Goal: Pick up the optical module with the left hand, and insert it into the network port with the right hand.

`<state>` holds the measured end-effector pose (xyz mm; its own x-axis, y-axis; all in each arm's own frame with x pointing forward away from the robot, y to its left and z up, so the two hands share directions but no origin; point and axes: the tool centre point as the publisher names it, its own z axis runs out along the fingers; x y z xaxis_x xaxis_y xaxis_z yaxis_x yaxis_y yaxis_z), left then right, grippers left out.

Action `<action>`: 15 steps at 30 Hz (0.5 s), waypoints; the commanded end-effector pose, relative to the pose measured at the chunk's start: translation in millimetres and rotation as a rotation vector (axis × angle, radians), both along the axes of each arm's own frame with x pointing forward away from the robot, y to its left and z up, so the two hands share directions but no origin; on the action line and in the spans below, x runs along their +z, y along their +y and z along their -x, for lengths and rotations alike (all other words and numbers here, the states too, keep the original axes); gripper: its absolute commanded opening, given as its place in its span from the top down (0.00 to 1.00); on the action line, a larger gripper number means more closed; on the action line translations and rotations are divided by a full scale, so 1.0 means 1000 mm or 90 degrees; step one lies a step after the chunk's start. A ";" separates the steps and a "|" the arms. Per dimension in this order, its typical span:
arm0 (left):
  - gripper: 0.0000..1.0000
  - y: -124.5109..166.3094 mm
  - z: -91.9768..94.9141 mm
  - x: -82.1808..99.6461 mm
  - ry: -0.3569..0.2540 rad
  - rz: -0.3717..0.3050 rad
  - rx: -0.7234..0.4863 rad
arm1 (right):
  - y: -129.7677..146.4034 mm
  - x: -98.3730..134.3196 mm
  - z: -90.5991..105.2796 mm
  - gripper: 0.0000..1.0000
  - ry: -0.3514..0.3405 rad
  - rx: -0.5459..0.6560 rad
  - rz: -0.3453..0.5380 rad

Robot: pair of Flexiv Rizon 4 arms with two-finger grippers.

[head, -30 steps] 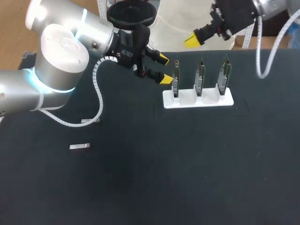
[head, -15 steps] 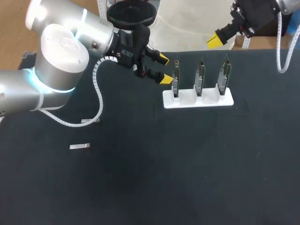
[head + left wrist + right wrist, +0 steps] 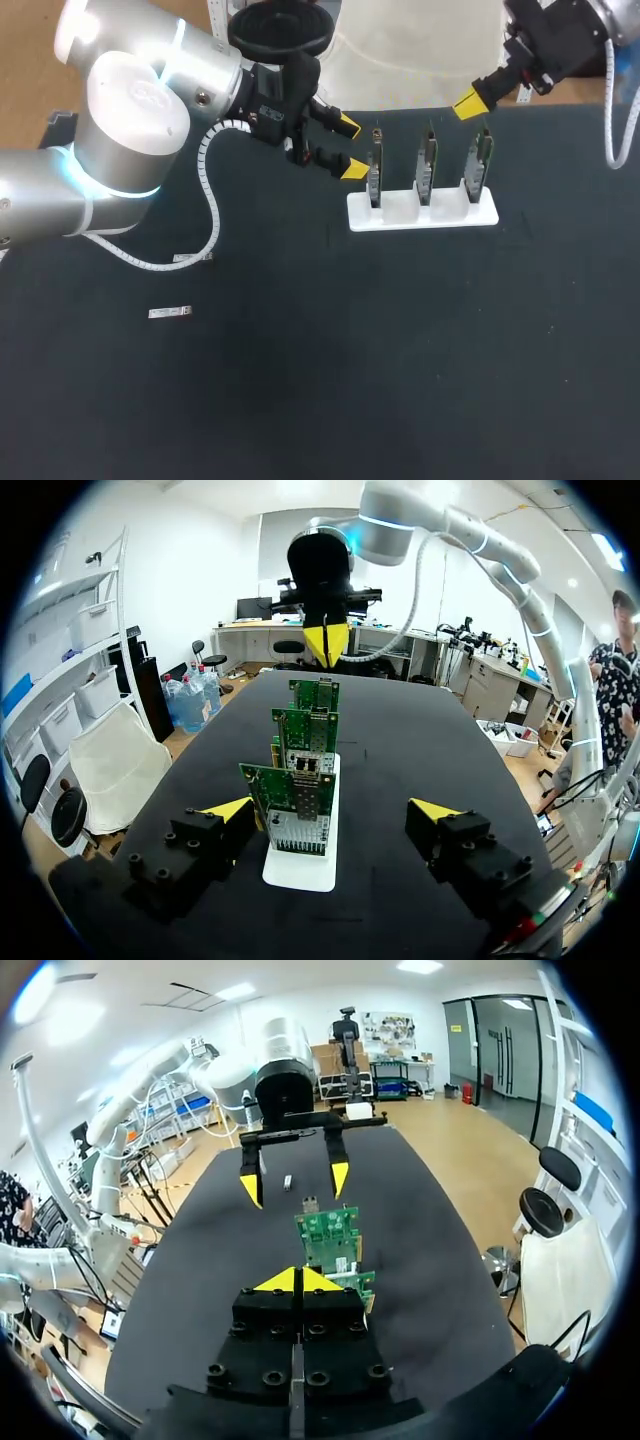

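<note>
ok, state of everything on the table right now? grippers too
network cards: three, upright in the white holder
optical module: lying flat on the table, not picked up
left gripper: open, empty, beside the leftmost card
right gripper: shut, empty, beyond the row of cards

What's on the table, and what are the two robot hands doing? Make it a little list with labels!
table: black top
module: small silver bar, lying flat, far from both grippers, not yet picked up
holder: white, near the table's far edge
boards: three green ones, upright in a row in the holder
left gripper: open, empty, at one end of the row
right gripper: shut, nothing in it, raised near the row's other end
</note>
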<state>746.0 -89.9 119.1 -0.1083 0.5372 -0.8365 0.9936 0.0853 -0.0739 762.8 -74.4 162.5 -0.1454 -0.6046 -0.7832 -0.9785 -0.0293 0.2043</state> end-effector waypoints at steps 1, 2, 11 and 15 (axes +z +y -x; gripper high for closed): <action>0.00 -0.001 -0.002 0.001 0.002 -0.003 -0.002 | -0.001 -0.002 0.005 1.00 -0.002 -0.004 -0.002; 0.00 -0.001 -0.002 0.001 0.002 -0.003 -0.002 | -0.002 -0.003 0.005 1.00 -0.001 -0.004 -0.002; 0.00 -0.001 -0.002 0.001 0.002 -0.003 -0.002 | -0.001 -0.007 0.002 1.00 0.006 0.001 0.005; 0.00 -0.001 -0.002 0.001 0.002 -0.003 -0.002 | 0.001 -0.008 0.000 1.00 0.007 0.003 0.004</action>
<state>746.0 -89.9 119.1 -0.1083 0.5372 -0.8365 0.9936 0.0853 -0.0739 758.9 -74.9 155.3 -0.1512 -0.6104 -0.7775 -0.9770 -0.0275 0.2116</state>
